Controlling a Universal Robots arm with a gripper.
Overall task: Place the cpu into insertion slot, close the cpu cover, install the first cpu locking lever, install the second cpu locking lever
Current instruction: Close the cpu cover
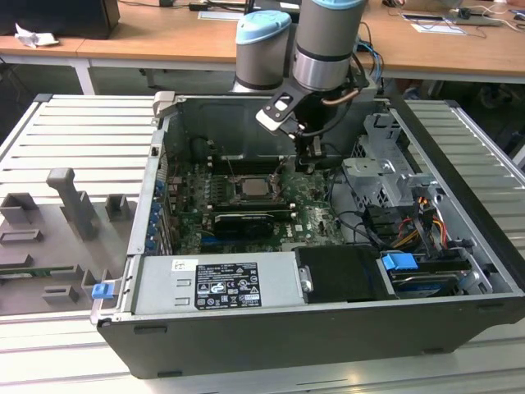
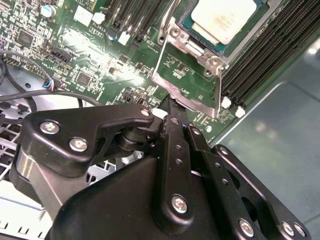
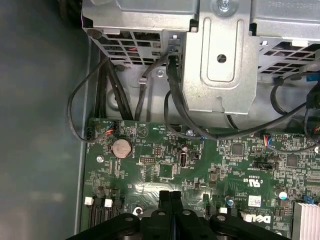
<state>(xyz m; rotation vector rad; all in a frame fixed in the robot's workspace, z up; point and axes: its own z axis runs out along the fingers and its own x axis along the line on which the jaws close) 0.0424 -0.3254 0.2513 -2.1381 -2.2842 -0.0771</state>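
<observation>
Now: the gripper (image 2: 170, 101) is hanging low inside the open computer case (image 1: 328, 328), over the green board (image 3: 200, 165).
Fingers: they are lying pressed together, narrow, with nothing showing between them in both wrist views.
Chip: the cpu (image 2: 222, 17) is already sitting flat in the insertion slot (image 2: 187, 22), pale metal top facing up, beside the long black memory slots (image 2: 270, 55).
Cover: the cpu cover (image 2: 161, 55) is looking raised off the slot, with board showing through its cut-out; the fingertips are sitting at its near edge, touching or just beside it, I cannot tell which.
Stage: placing is looking done; closing the cover is looking like the step in hand.
Handling, chip: probably light, stiff and fragile, so the bare side edges are looking like the safe hold, never the underside.
Handling, cover: likely thin, stiff, slippery sheet metal swinging on a hinge; pushing at the free edge, away from the hinge, is seeming best, with a gentle force so the tips are not skidding onto the chip.
</observation>
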